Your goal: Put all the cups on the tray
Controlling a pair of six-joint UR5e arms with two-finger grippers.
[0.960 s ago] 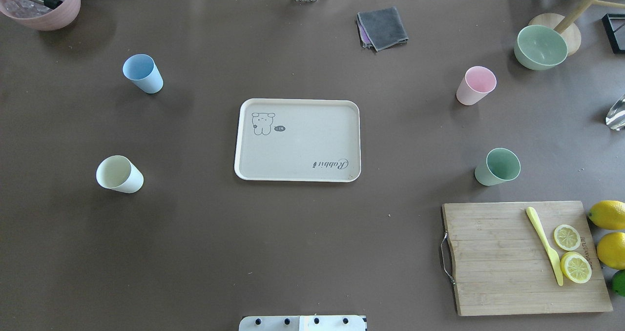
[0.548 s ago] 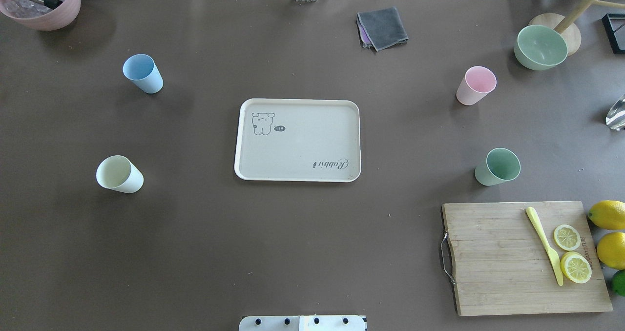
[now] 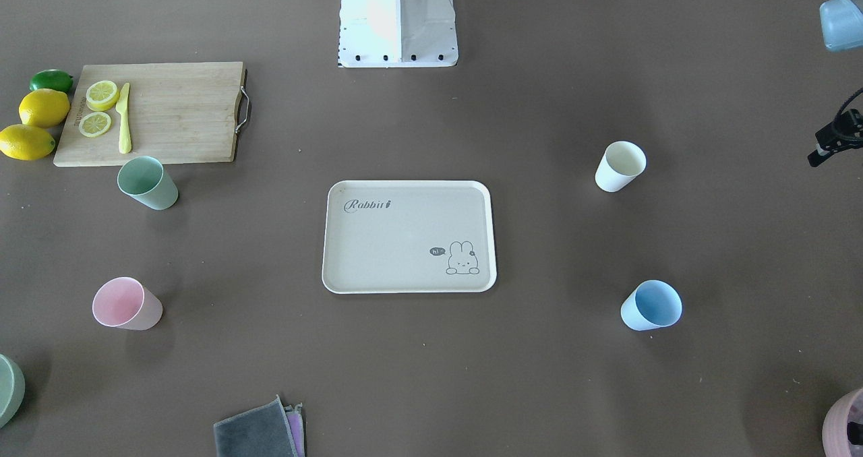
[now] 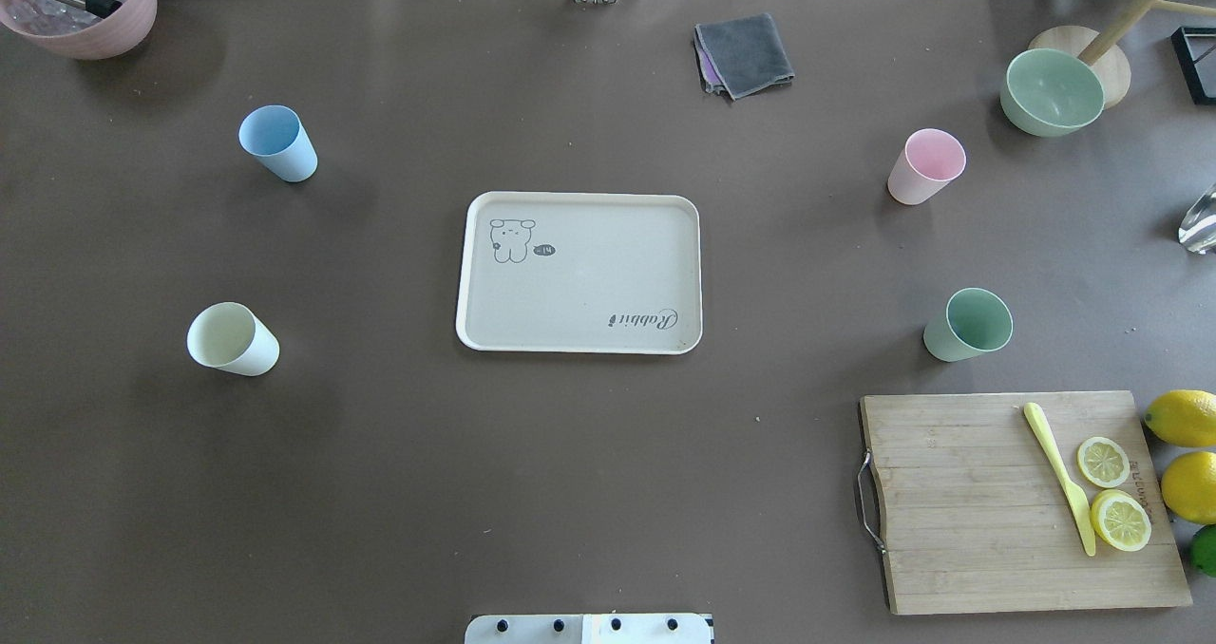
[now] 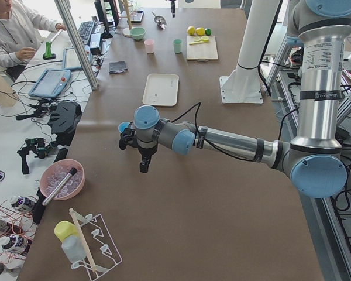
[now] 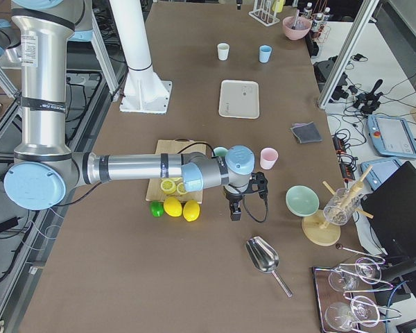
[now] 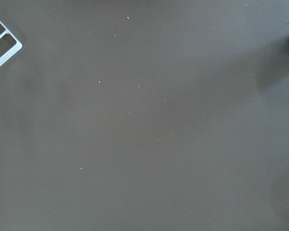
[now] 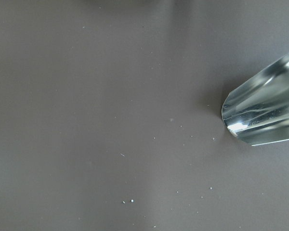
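Observation:
The beige tray (image 4: 589, 283) lies flat at the table's middle and holds nothing; it also shows in the front view (image 3: 398, 241). Four cups stand upright on the table around it: light blue (image 4: 277, 142) and cream (image 4: 231, 338) on the left, pink (image 4: 926, 165) and mint green (image 4: 969, 324) on the right. My left gripper (image 5: 143, 167) hangs over bare table beside the blue cup (image 5: 124, 126). My right gripper (image 6: 236, 208) hangs over bare table past the pink cup (image 6: 268, 158). I cannot tell whether either is open or shut.
A wooden cutting board (image 4: 950, 501) with lemon slices and a yellow knife sits front right, whole lemons beside it. A green bowl (image 4: 1050, 91), a grey cloth (image 4: 744, 53) and a pink bowl (image 4: 81, 3) stand along the far edge. A metal scoop (image 8: 265, 115) lies near my right gripper.

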